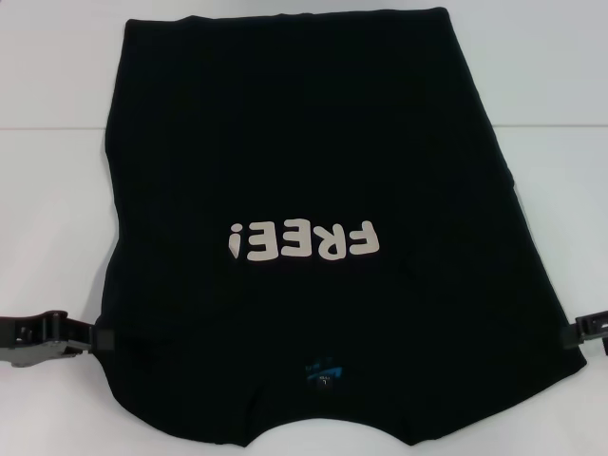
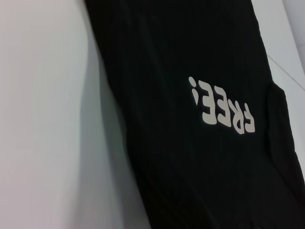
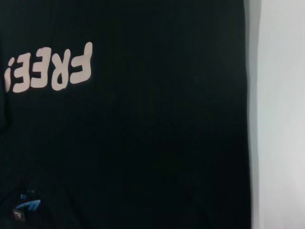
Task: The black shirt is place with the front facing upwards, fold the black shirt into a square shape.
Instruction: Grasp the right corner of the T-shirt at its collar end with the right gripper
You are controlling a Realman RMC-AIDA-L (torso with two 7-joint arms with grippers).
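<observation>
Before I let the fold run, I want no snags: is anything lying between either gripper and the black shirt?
Nothing visible does. The left gripper and the right gripper are each at a side edge of the black shirt, with only white table around.

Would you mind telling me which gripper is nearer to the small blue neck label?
Neither clearly. The left gripper sits at the black shirt's left edge, the right gripper at its right edge; the blue neck label lies roughly midway.

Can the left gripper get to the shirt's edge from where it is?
Probably yes. The left gripper sits right at the near left edge of the shirt, low on the table, and nothing lies between them. The right gripper is at the opposite edge.
</observation>
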